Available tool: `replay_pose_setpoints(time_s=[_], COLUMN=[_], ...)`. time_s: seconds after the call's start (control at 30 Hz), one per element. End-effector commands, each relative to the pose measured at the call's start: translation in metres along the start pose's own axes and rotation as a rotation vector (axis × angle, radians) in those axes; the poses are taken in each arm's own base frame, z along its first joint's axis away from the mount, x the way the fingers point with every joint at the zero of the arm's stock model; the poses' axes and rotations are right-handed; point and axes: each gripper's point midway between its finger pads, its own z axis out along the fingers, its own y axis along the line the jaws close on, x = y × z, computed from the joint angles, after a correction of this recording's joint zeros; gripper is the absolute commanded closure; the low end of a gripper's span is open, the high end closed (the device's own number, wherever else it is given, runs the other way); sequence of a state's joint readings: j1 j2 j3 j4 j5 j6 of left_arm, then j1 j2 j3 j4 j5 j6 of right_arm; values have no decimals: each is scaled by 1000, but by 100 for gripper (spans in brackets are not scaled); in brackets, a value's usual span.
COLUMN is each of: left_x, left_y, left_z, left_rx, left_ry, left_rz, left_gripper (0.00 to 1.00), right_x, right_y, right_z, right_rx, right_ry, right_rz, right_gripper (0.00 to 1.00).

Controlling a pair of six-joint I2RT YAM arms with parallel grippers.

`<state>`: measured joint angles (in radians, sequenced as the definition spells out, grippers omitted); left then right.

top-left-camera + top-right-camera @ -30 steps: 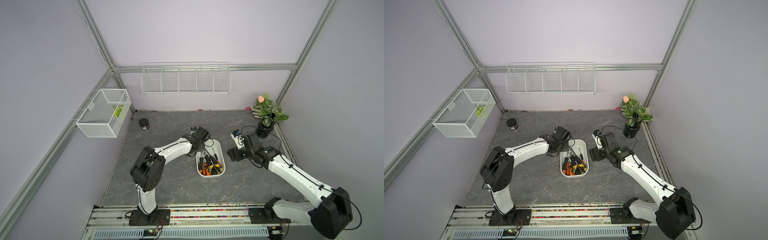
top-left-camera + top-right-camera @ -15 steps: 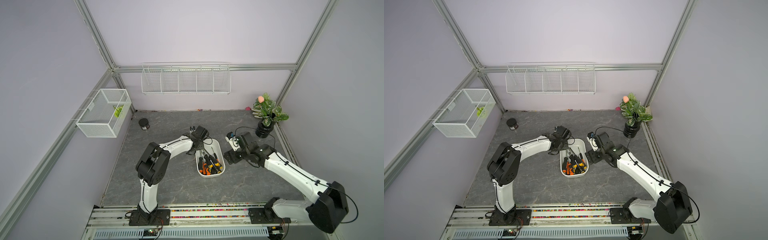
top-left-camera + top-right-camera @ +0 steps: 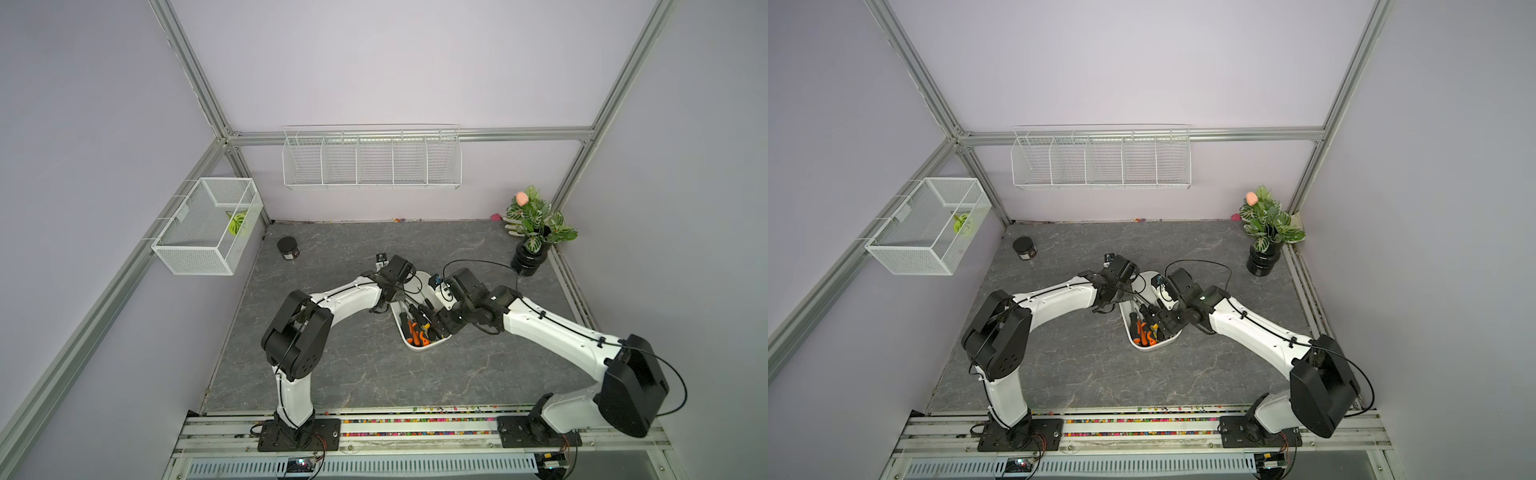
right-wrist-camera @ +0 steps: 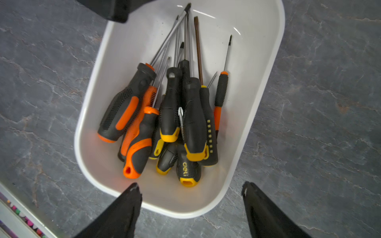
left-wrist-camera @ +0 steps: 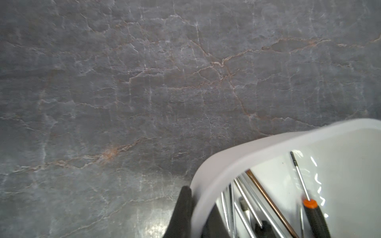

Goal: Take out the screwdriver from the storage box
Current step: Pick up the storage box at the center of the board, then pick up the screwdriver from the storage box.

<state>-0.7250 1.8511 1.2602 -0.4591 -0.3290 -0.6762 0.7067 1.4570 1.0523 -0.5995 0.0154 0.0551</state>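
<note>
The task is at an early stage: nothing has been lifted out yet. The storage box (image 3: 419,347) sits on the grey table (image 3: 332,365) between the two arms, and all the screwdrivers (image 4: 175,115) lie inside it in a loose heap. Their handles bunch toward the end nearer the robot's base and their shafts point toward the far end.

The left gripper (image 5: 196,204) is clamped on the box's rim at a far corner, one finger outside the wall and one inside, which looks like a bracing hold to keep the box from sliding. The right gripper (image 4: 189,185) hangs over the near end of the box with its jaws spread wide and nothing between them, touching no screwdriver. The black-and-yellow handles (image 4: 188,171) lie closest to it, though which tool it is aiming for cannot be told.

What is left is the main work: lowering into the heap, closing on one handle, lifting it clear of the box and setting it down outside.
</note>
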Motion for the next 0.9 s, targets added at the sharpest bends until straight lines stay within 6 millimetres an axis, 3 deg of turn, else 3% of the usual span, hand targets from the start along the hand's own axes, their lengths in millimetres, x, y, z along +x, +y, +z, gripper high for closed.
replay_pose_setpoints(time_s=[0.0, 0.17, 0.43, 0.87], left_x=[-22, -23, -21, -24], left_y=[-5, -6, -6, -12], left_z=[-23, -34, -40, -48], left_rx=[1, 22, 54, 77], left_ry=[-127, -182, -187, -200], left_rz=[16, 9, 0, 8], left_gripper=[100, 100, 100, 100], right_x=[-17, -29, -37, -39], right_y=[4, 11, 16, 8], right_z=[1, 9, 33, 72], right_rx=[-18, -58, -81, -38], right_ry=[-37, -54, -20, 61], right_rz=[-10, -16, -27, -36], right_gripper=[25, 37, 43, 55])
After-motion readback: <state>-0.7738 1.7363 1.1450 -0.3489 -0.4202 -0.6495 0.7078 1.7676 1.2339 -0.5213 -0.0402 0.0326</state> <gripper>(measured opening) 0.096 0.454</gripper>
